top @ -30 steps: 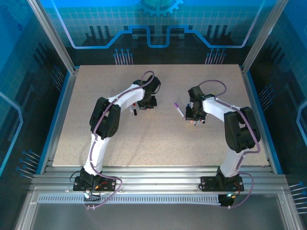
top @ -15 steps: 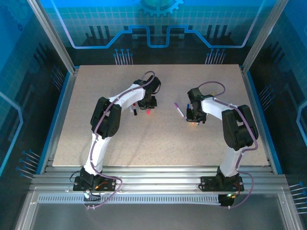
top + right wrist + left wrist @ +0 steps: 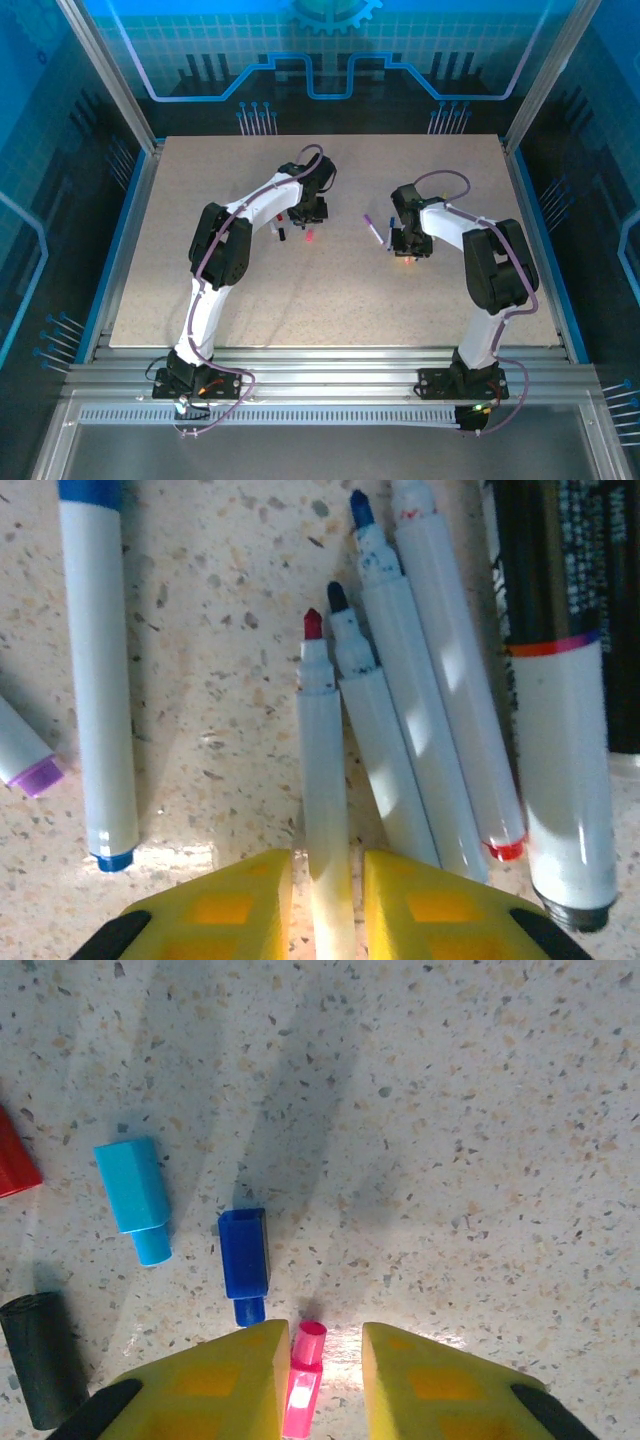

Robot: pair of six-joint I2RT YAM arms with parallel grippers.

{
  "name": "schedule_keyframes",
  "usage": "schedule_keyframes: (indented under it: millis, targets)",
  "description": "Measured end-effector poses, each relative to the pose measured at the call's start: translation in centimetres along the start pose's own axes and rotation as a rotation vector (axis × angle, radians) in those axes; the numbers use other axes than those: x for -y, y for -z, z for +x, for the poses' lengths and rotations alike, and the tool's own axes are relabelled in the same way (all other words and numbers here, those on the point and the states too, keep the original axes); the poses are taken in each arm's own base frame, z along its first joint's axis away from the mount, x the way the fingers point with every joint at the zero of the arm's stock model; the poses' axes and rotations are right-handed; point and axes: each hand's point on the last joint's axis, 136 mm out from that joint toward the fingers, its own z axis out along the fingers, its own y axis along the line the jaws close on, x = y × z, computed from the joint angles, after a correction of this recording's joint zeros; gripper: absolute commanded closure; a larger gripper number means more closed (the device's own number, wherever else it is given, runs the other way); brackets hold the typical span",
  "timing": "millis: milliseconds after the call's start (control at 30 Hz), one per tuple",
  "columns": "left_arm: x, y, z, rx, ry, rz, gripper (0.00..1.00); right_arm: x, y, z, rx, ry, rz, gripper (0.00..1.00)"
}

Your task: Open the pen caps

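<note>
Pink cap [image 3: 305, 1372] newly below left gripper [image 3: 325, 1335]

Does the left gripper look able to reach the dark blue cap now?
Probably yes. The dark blue cap lies just ahead of the left gripper, apart from the light blue cap, though a pink cap sits between the open jaws.

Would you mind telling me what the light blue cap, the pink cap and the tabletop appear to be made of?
Light blue cap: apparently moulded plastic, uniform colour, soft sheen. Pink cap: likely plastic too, glowing brightly under the light. Tabletop: speckled, glossy, terrazzo-like stone or laminate; I cannot tell which.
</note>
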Motion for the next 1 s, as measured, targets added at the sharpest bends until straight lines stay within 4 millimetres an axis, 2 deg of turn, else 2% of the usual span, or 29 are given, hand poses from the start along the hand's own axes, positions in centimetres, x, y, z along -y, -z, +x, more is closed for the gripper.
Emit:
schedule_keyframes:
  millis: [167, 300, 433, 600, 733, 1000]
  targets:
    - [0.3, 0.4, -0.4, 0.013, 0.001, 0.010, 0.74, 0.2, 1.9, -0.3, 0.030, -0.004, -0.009, 0.72]
    - [0.6, 0.8, -0.6, 0.023, 0.002, 0.024, 0.74, -0.5, 4.2, -1.7, 0.094, -0.010, -0.051, 0.70]
    - [1.7, 2.0, -0.4, 0.040, 0.004, 0.092, 0.74, -1.6, 4.9, -2.9, 0.120, -0.012, -0.099, 0.69]
    - [3.6, 3.3, 0.3, 0.044, 0.006, 0.187, 0.74, -2.7, 3.5, -4.0, 0.106, -0.014, -0.127, 0.70]
    - [4.6, 3.5, 0.8, 0.039, 0.002, 0.228, 0.74, -3.4, 1.9, -3.9, 0.072, -0.016, -0.138, 0.71]
    - [4.8, 3.0, 1.5, 0.019, 0.005, 0.242, 0.75, -4.4, 0.0, -3.9, 0.039, -0.022, -0.154, 0.74]
